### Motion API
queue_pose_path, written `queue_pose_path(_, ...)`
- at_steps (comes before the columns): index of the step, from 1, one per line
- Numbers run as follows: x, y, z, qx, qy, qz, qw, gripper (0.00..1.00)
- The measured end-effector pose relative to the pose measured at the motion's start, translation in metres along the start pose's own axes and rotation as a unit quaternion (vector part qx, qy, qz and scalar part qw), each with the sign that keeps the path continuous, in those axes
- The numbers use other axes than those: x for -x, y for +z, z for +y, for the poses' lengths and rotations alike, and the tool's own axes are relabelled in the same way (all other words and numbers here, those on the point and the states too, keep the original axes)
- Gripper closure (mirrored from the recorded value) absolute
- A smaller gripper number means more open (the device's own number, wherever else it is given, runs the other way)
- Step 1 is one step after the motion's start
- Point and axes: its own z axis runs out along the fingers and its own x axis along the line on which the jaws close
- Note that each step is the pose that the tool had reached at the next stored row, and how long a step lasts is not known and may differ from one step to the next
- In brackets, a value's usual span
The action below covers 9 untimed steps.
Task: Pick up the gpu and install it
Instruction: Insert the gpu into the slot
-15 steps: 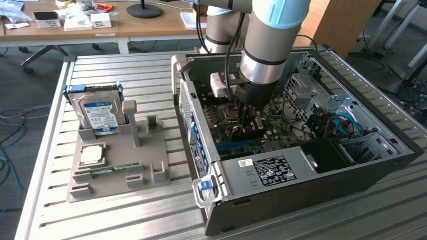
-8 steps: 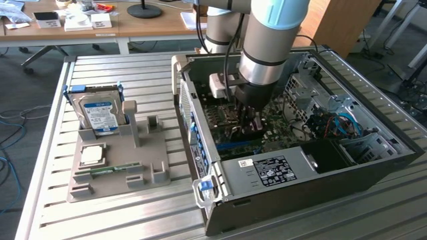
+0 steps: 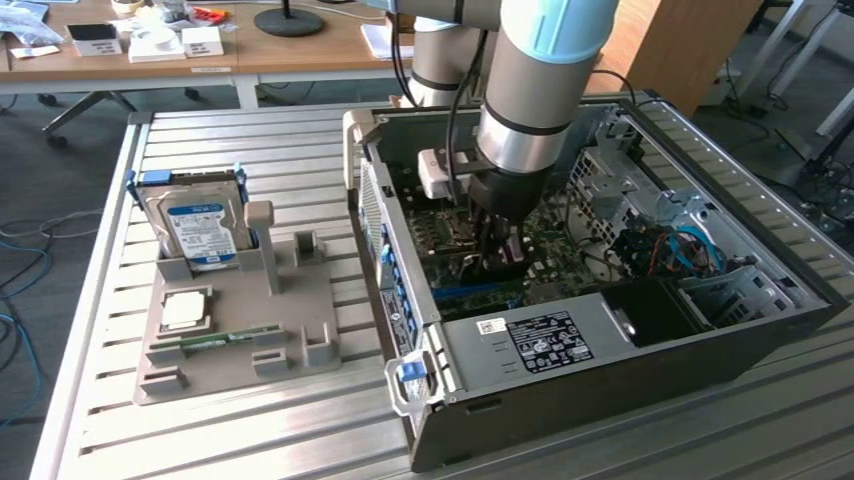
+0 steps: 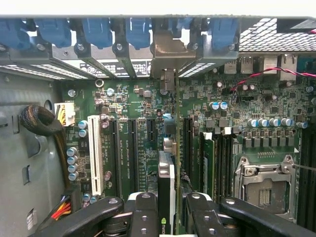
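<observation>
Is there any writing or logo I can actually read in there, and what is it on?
No words read clearly.
Thin dark expansion card in the tool: small pale logo, no letters legible.
Black-and-white label on the grey power supply box: too small.
Blue label on the silver hard drive: blurred.
Green motherboard printing: too small.

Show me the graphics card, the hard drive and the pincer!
graphics card (image 4: 166, 190): wrist view, on its dark edge.
hard drive (image 3: 203, 232): exterior view, on its blue label.
pincer (image 4: 170, 215): wrist view, midway between its fingertips.
</observation>
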Motion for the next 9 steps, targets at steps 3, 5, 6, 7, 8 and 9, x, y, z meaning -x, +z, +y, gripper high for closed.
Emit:
queue_pose_path(3, 0.0001, 0.0002, 0.0, -0.0001, 0.0, 0.0001, 1.0, 0.73)
queue_pose_path(5, 0.0003, 0.0002, 0.0001, -0.0003, 0.0, 0.0041, 1.0, 0.73)
queue_pose_path(6, 0.0003, 0.0002, 0.0001, -0.0003, 0.0, 0.0053, 1.0, 0.73)
queue_pose_path(7, 0.0003, 0.0002, 0.0, -0.0003, 0.0, 0.0054, 1.0, 0.73)
queue_pose_path(8, 0.0003, 0.0002, 0.0, -0.0003, 0.0, 0.0054, 1.0, 0.73)
queue_pose_path(9, 0.0003, 0.0001, 0.0, -0.0003, 0.0, 0.0053, 1.0, 0.73)
